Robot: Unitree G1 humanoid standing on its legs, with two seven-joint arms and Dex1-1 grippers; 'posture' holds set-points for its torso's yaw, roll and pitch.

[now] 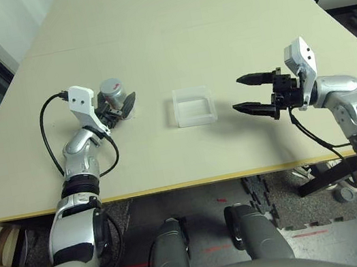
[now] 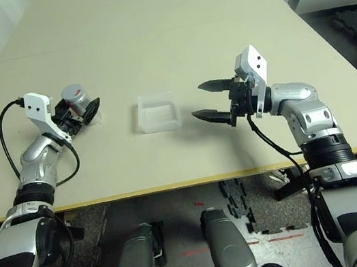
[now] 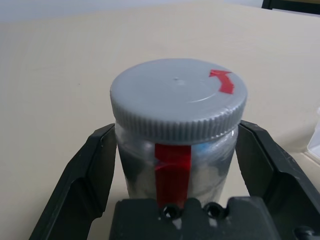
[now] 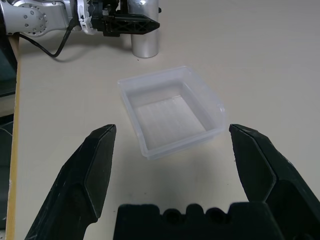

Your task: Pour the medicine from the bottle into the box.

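Left wrist view: left pincer (image 3: pixel 177 125) spread around capped bottle (image 3: pixel 172 180), not clamped; cap (image 3: pixel 175 95) still needs removing, then pouring. Right pincer (image 1: pixel 235 94) apart, nothing between; box (image 1: pixel 197 120) between both pincers, no medicine visible inside

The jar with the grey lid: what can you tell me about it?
The jar is a silvery, shiny cylinder, with a strip of red tape down its side. Its grey screw lid has a ribbed edge and a small red mark on top, and is on. It stands upright on the table, left of the clear box, between the open fingers of the left gripper.
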